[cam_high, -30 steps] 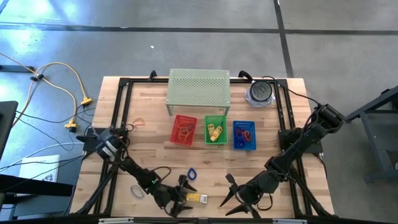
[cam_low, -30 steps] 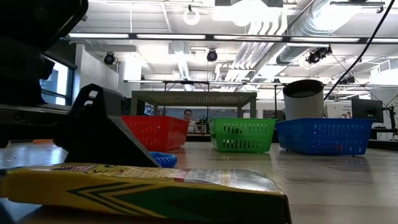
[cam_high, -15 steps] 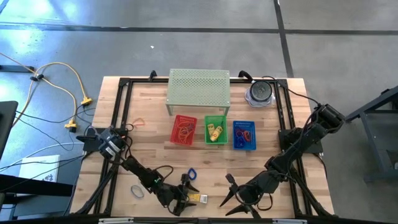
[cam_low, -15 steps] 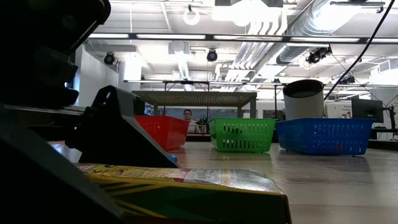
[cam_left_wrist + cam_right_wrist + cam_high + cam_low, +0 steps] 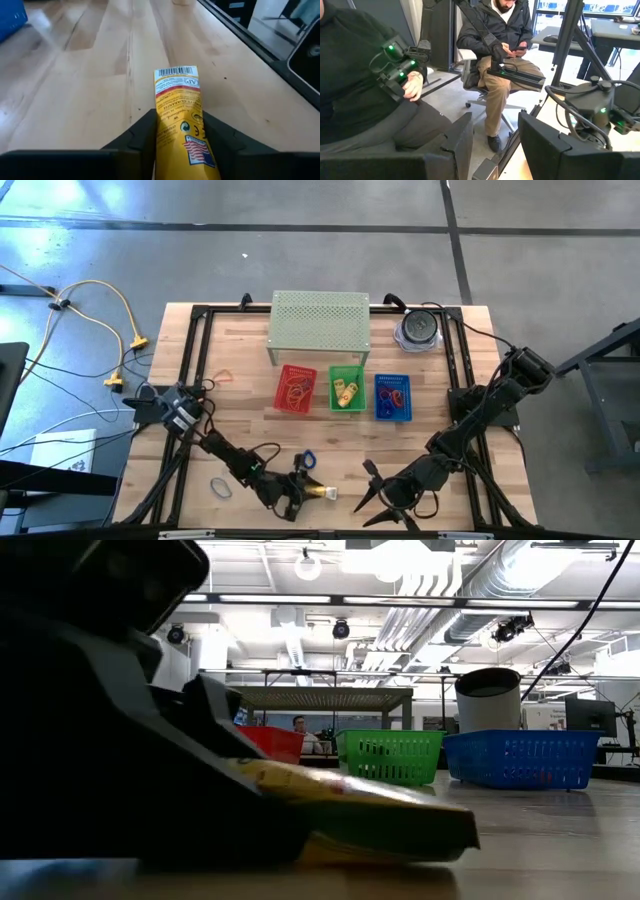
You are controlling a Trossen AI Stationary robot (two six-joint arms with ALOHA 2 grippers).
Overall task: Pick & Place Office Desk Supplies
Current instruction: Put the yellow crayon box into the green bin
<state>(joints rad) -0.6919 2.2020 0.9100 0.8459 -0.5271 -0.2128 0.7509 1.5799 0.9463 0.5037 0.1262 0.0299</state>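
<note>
A small yellow box (image 5: 176,107) with a barcode end lies near the table's front edge (image 5: 322,493), and my left gripper (image 5: 303,492) is shut on it; in the low view the gripper (image 5: 150,790) fills the left side. A blue rubber band (image 5: 306,459) lies just beyond it, a pale loop (image 5: 220,487) to its left, and an orange one (image 5: 224,376) at the far left. My right gripper (image 5: 372,488) hangs open above the front of the table, holding nothing. My left gripper pinches the yellow box by its two long sides (image 5: 162,131) between both fingers (image 5: 142,132), at the end nearest the wrist. The fingers slant down from the table's left and lie along the box. The box sits tilted, its free end (image 5: 440,832) on the table.
Red (image 5: 296,389), green (image 5: 347,370) and blue (image 5: 393,396) baskets stand in a row mid-table, with a mesh shelf (image 5: 320,323) and a round container (image 5: 418,328) behind them. The black frame rail (image 5: 195,350) borders the table. People sit beyond the table (image 5: 505,45).
My left gripper has edged toward the table's back and its fingers have shut in on the yellow box. The box has turned to point away from the gripper, and its gripped end has tipped up while its free end stays on the table.
</note>
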